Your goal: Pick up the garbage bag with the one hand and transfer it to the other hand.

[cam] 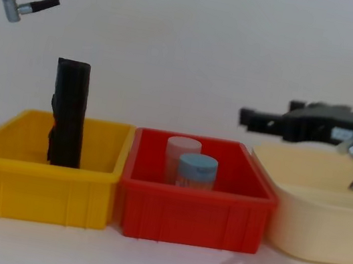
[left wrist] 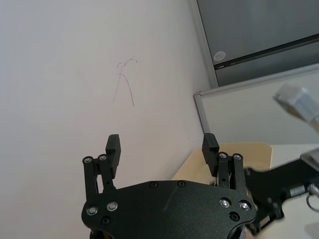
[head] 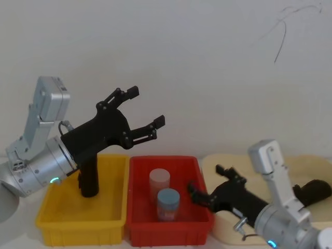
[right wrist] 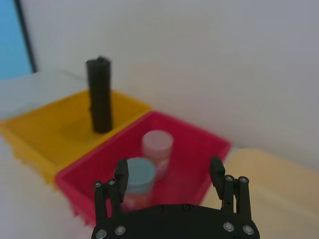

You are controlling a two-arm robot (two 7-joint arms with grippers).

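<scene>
The garbage bag is a tall black roll standing upright in the yellow bin, rising well above the bin's rim; the right wrist view shows it too. My left gripper hangs open above and slightly right of it, angled up toward the wall and holding nothing. My right gripper is open over the right side of the red bin, above the bins' tops and pointing left, empty.
In the red bin stand a pink-lidded jar and a blue-capped jar. A cream tray sits to the right, with a black object lying in it. A white wall stands close behind the bins.
</scene>
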